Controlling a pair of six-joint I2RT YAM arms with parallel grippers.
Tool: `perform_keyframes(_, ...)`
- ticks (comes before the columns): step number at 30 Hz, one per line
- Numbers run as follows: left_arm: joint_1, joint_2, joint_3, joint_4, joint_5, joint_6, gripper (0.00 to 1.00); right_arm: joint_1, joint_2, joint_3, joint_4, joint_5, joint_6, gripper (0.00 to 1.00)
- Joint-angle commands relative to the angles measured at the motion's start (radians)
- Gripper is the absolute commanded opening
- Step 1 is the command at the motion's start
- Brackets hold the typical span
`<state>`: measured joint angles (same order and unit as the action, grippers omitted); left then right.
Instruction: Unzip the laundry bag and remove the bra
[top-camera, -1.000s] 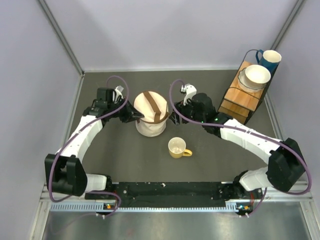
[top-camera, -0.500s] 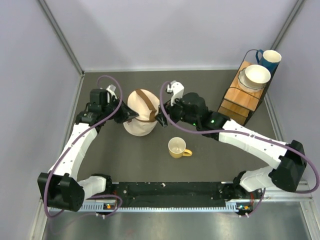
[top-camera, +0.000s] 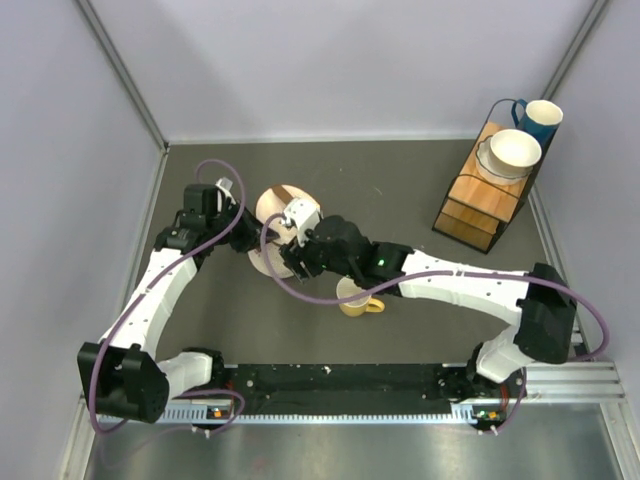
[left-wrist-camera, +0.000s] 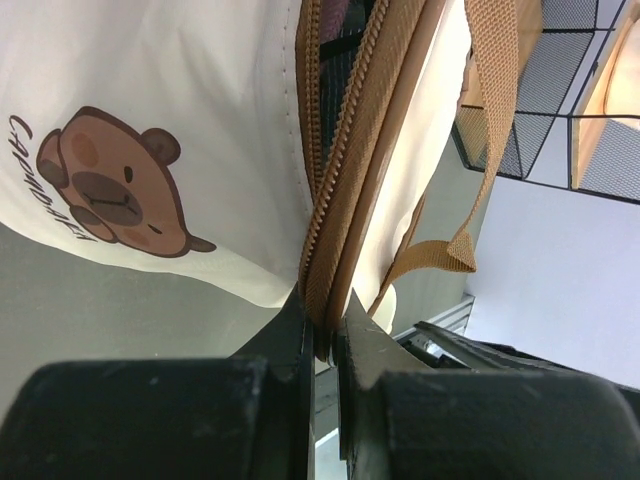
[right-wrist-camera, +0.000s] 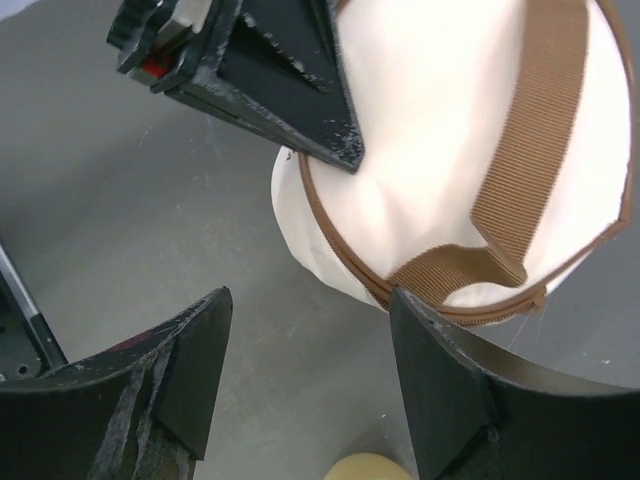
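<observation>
Laundry bag (right-wrist-camera: 430, 120), zipper (left-wrist-camera: 345, 130) in left gripper (left-wrist-camera: 322, 320) (clamped tight); right gripper (right-wrist-camera: 308, 305) spread

From above, the right arm (top-camera: 345, 250) covers the near right part of the laundry bag (top-camera: 268, 205) and the far rim of the yellow mug (top-camera: 358, 306). The right wrist view catches only a sliver of that mug at its bottom edge. In the left wrist view the bag's printed lettering (left-wrist-camera: 25, 160) is wholly in view near the left edge, and the gap between the zipper (left-wrist-camera: 345, 130) halves is too narrow to tell what lies inside.
</observation>
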<state>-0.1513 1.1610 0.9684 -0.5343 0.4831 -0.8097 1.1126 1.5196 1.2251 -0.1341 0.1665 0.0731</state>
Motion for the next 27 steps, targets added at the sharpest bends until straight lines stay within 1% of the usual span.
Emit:
perform_keyframes(1, -0.001, -0.009, 0.001, 0.051, 0.029, -0.011, 0.00, 0.033, 0.043, 0.053, 0.082, 0.050, -0.128, 0.61)
perform_keyframes(6, -0.001, -0.009, 0.001, 0.051, 0.035, -0.013, 0.00, 0.052, 0.102, 0.093, 0.099, 0.097, -0.182, 0.58)
perform_keyframes(9, -0.001, -0.006, -0.005, 0.057, 0.035, -0.013, 0.00, 0.052, 0.125, 0.097, 0.126, 0.133, -0.197, 0.53)
perform_keyframes(10, -0.001, -0.004, -0.007, 0.059, 0.040, -0.014, 0.00, 0.052, 0.129, 0.099, 0.157, 0.139, -0.199, 0.47)
perform_keyframes(12, -0.001, -0.001, -0.008, 0.059, 0.045, -0.014, 0.00, 0.052, 0.139, 0.100, 0.168, 0.154, -0.200, 0.39)
perform_keyframes(13, -0.002, -0.001, -0.010, 0.059, 0.049, -0.016, 0.00, 0.052, 0.140, 0.102, 0.178, 0.162, -0.196, 0.25)
perform_keyframes(15, -0.001, -0.004, -0.011, 0.062, 0.052, -0.016, 0.00, 0.052, 0.140, 0.097, 0.191, 0.194, -0.193, 0.11)
perform_keyframes(16, -0.001, -0.006, -0.014, 0.062, 0.052, -0.016, 0.00, 0.052, 0.137, 0.093, 0.198, 0.202, -0.188, 0.00)
perform_keyframes(19, 0.001, -0.024, -0.014, 0.063, 0.060, -0.013, 0.00, 0.052, 0.126, 0.068, 0.240, 0.217, -0.182, 0.00)
perform_keyframes(20, 0.004, -0.030, -0.014, 0.062, 0.064, -0.013, 0.02, 0.046, 0.122, 0.060, 0.251, 0.205, -0.180, 0.00)
perform_keyframes(21, 0.007, -0.038, -0.016, 0.063, 0.064, -0.009, 0.11, 0.041, 0.111, 0.053, 0.252, 0.194, -0.176, 0.00)
perform_keyframes(23, 0.022, -0.066, -0.014, 0.056, 0.068, 0.006, 0.25, 0.026, 0.097, 0.042, 0.255, 0.136, -0.151, 0.00)
perform_keyframes(24, 0.033, -0.076, -0.013, 0.053, 0.072, 0.024, 0.42, 0.006, 0.088, 0.028, 0.260, 0.111, -0.142, 0.00)
perform_keyframes(25, 0.045, -0.086, -0.007, 0.051, 0.080, 0.035, 0.68, -0.008, 0.068, 0.021, 0.261, 0.088, -0.127, 0.00)
perform_keyframes(26, 0.071, -0.105, -0.004, 0.045, 0.084, 0.046, 0.79, -0.020, 0.059, 0.016, 0.263, 0.038, -0.118, 0.00)
perform_keyframes(27, 0.084, -0.118, 0.001, 0.034, 0.089, 0.056, 0.87, -0.049, 0.047, 0.002, 0.264, 0.000, -0.108, 0.00)
